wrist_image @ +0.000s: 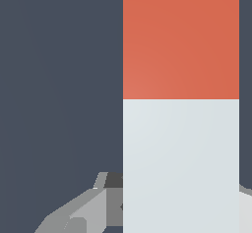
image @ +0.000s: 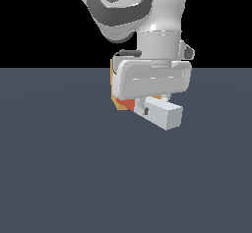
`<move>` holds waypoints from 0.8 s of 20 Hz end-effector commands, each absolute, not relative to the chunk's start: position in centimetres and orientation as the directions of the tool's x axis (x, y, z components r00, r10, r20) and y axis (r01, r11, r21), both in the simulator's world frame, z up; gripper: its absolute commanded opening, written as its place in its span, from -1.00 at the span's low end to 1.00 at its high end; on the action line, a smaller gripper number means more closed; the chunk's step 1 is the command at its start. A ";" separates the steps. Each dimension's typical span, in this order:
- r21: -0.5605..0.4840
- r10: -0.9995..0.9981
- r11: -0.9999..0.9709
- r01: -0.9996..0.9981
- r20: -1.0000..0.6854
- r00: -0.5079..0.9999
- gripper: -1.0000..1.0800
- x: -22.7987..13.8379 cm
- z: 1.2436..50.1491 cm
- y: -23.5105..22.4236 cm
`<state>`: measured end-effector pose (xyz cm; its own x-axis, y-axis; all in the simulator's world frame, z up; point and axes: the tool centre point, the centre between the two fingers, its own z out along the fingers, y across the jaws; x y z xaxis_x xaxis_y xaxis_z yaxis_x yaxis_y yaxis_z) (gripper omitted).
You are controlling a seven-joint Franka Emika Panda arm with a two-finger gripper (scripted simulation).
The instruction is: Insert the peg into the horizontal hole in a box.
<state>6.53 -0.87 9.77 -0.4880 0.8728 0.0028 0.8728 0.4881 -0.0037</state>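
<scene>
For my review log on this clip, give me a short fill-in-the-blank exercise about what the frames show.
1. The long square-section peg has one pale white-grey part and one ____ end.
2. In the exterior view, the tan cube-like box sits mostly hidden ____ the robot's gripper.
3. The peg's ____ end points toward the box.

Missing words: red-orange; behind; red-orange

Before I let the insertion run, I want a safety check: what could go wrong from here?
The gripper hides most of the box and the hole entirely, so alignment cannot be checked. The peg looks angled in the exterior view; its red end could jam on the box face and slip in the grasp.
</scene>
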 end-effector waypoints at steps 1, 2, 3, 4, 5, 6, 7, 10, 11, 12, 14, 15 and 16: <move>0.000 0.893 0.450 0.893 0.001 -0.450 -1.00 6.6 11.0 0.9; 0.000 0.900 0.436 0.900 0.001 -0.436 -1.00 6.6 11.4 1.6; 0.000 0.907 0.421 0.907 0.001 -0.421 -1.00 6.6 11.7 2.3; 0.000 0.914 0.406 0.914 0.001 -0.406 -1.00 6.6 12.1 3.0; 0.000 0.920 0.391 0.920 0.001 -0.391 -1.00 6.7 12.5 3.6; 0.000 0.926 0.377 0.926 0.001 -0.377 -1.00 6.7 12.9 4.3; 0.000 0.932 0.363 0.932 0.001 -0.363 -1.00 6.8 13.2 4.9; 0.000 0.945 0.327 0.945 0.001 -0.327 -1.00 7.0 14.1 6.5; 0.000 0.949 0.316 0.949 0.000 -0.316 -1.00 7.1 14.4 7.0; 0.000 0.952 0.306 0.952 0.000 -0.306 -1.00 7.2 14.6 7.5; 0.000 0.958 0.287 0.958 0.000 -0.287 -1.00 7.4 15.1 8.2; 0.000 0.960 0.279 0.960 0.000 -0.279 -1.00 7.5 15.3 8.6; 0.000 0.962 0.272 0.962 0.000 -0.272 -1.00 7.5 15.4 8.9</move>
<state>7.30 8.40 14.89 -0.2866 0.9581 0.0012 0.9581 0.2866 -0.0039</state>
